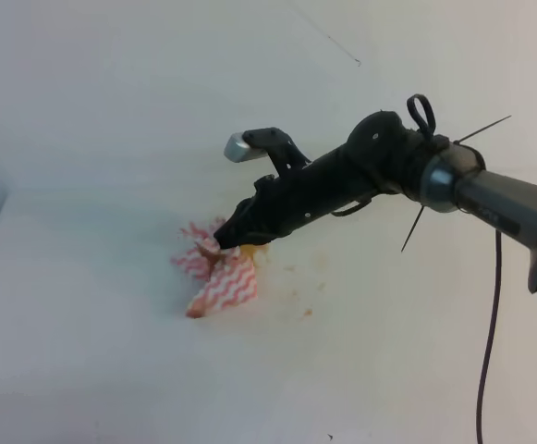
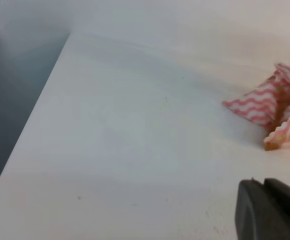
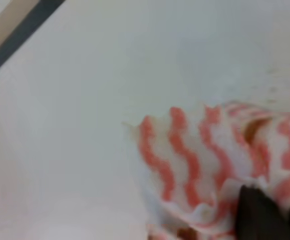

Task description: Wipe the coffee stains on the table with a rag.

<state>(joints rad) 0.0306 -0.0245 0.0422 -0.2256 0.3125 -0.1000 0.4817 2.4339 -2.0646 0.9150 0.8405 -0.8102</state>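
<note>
My right claw [image 1: 224, 239] is clamped on the bunched rag [image 1: 220, 277], pressing it to the white worktop [image 1: 92, 351]. Faint coffee stains [image 1: 303, 294] lie just right of it. My left claw [image 2: 269, 210] is barely visible; I can't tell its state.

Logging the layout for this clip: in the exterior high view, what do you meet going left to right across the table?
Bare table → rag → right gripper, shut on the rag's top → faint coffee stains → the arm's dark hanging cable.
</note>
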